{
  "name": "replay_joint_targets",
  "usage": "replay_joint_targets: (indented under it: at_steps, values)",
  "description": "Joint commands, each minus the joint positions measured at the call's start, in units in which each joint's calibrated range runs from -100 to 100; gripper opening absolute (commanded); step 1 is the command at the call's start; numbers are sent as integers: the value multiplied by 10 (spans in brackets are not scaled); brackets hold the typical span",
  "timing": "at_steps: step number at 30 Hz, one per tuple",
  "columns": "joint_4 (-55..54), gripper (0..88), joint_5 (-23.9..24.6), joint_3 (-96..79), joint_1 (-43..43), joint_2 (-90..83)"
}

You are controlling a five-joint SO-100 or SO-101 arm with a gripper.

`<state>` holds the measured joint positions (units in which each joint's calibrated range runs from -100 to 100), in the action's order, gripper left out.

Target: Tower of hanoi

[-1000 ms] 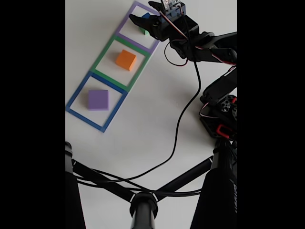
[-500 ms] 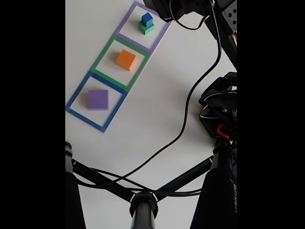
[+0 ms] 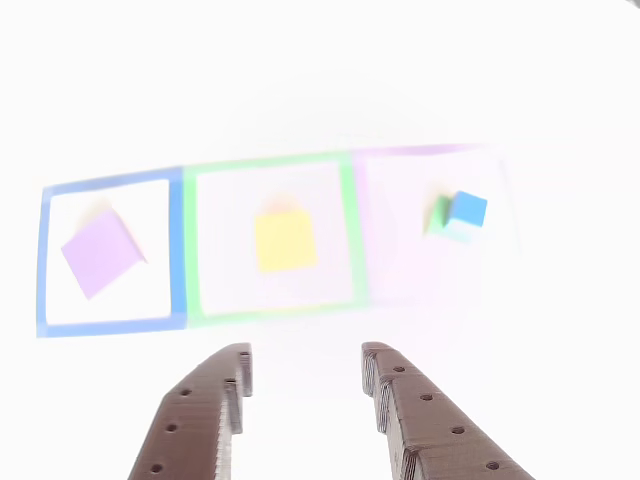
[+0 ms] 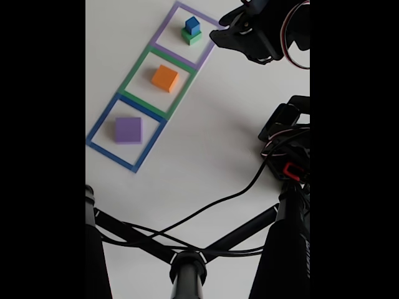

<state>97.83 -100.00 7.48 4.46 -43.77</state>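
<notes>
gripper (image 3: 303,372) jaws apart, holding nothing; blue cube (image 4: 192,25) atop green cube (image 4: 191,37).

Blue cube (image 4: 192,25), green cube (image 4: 191,38), orange cube (image 4: 164,78), purple cube (image 4: 128,130).

Plain white tabletop (image 4: 199,156), brightly, evenly lit

**Black arm, brown printed fingers**

The gripper (image 3: 305,395) has two brown plastic fingers (image 3: 195,420) with layered print lines, ridged inner faces and rows of small round holes along their tops. In the fixed view the arm (image 4: 265,31) is matte black. Beside its base (image 4: 290,156) (a red part shows there) run red-and-white wires and a long black cable (image 4: 212,205).
</notes>
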Motion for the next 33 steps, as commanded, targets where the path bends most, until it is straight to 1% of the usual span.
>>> replay_joint_targets:
  at_steps: [1, 4, 7, 12, 16, 19, 22, 25, 29, 33]
  values:
    - [-88, 230, 0, -118, 26, -54]
    - [-182, 295, 0, -241, 45, -106]
    - [-281, 336, 0, -369, 56, -152]
    - [-463, 343, 0, -558, 65, -204]
    - [-564, 347, 0, -657, 69, -209]
    - [-676, 351, 0, -754, 65, -209]
    - [-803, 367, 0, -850, 64, -198]
    - [-927, 443, 0, -928, 63, -171]
    - [-1031, 497, 0, -979, 61, -122]
    - [-1142, 501, 0, -996, 60, -28]
